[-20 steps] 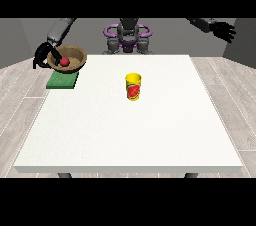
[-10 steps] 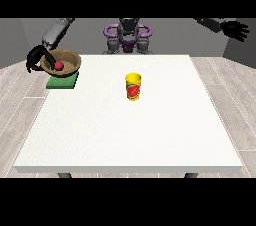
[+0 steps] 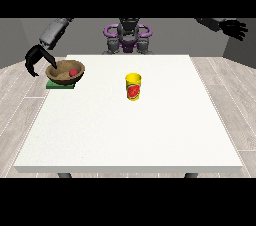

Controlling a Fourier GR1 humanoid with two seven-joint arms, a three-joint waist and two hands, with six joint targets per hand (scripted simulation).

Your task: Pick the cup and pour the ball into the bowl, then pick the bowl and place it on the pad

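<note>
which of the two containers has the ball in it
The brown bowl at the view's left, sitting on the green pad, holds the red ball. The yellow cup stands alone mid-table.

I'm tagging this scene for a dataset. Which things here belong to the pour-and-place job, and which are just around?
Part of the job:
- yellow cup, upright mid-table
- red ball, in the bowl
- brown bowl, on the pad
- green pad, at the table's far corner, view's left
- hand at the view's left, beside the bowl

Just around:
- white table
- hand at the view's right, raised off the table

yellow cup (image 3: 133, 86), brown bowl (image 3: 65, 70) — red ball (image 3: 73, 72), green pad (image 3: 60, 85)
</note>
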